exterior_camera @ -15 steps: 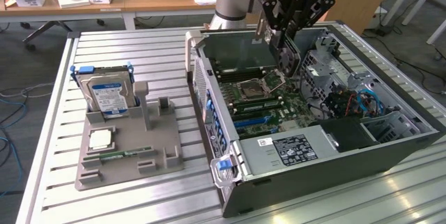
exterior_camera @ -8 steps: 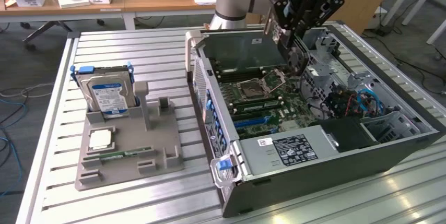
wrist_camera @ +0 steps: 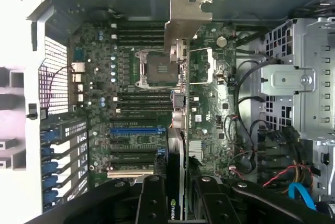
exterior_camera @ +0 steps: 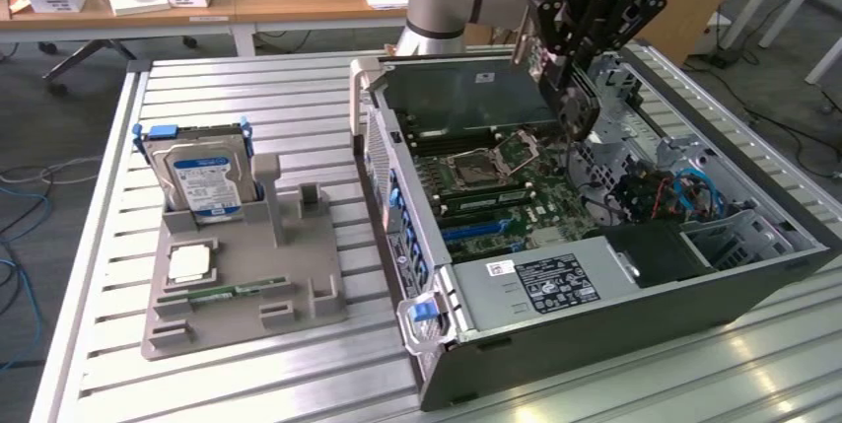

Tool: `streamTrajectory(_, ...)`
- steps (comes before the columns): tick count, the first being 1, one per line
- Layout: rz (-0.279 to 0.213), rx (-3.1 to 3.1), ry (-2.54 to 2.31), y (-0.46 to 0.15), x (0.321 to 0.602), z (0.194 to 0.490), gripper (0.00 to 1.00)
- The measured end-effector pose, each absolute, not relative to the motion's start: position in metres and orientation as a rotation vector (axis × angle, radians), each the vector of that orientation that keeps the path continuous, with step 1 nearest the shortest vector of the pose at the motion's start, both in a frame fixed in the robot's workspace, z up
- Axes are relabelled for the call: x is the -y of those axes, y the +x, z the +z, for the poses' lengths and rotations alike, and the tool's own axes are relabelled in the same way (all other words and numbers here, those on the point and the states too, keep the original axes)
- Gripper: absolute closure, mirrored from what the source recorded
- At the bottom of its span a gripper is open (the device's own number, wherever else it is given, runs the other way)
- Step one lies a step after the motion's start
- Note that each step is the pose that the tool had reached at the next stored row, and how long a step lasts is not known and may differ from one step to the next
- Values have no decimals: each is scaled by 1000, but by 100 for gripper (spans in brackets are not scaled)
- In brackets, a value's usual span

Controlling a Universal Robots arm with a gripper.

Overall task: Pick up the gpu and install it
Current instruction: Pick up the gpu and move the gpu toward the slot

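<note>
The hand (exterior_camera: 575, 66) is clamped on the gpu (exterior_camera: 581, 115), holding it edge-down over the motherboard (wrist_camera: 209, 109) inside the open computer case (exterior_camera: 684, 295). The card appears to lie crosswise to the blue slot (wrist_camera: 135, 130), so if pressed down unaligned it could strike board parts, or its silver bracket (wrist_camera: 184, 17) could snag the case wall

The exterior view looks down obliquely across the table (exterior_camera: 237, 98) into the open computer case (exterior_camera: 632, 334), while the wrist view, just behind the gripper (wrist_camera: 179, 195), faces the same case's motherboard (wrist_camera: 209, 119) close up.
</note>
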State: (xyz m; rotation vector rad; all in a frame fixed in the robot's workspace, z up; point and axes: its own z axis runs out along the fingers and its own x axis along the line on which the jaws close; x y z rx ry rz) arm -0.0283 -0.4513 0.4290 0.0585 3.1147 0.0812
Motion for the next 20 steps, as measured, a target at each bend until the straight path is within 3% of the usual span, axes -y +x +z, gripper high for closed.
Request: streamTrajectory(20,81,-3115,59,13,450,429,74)
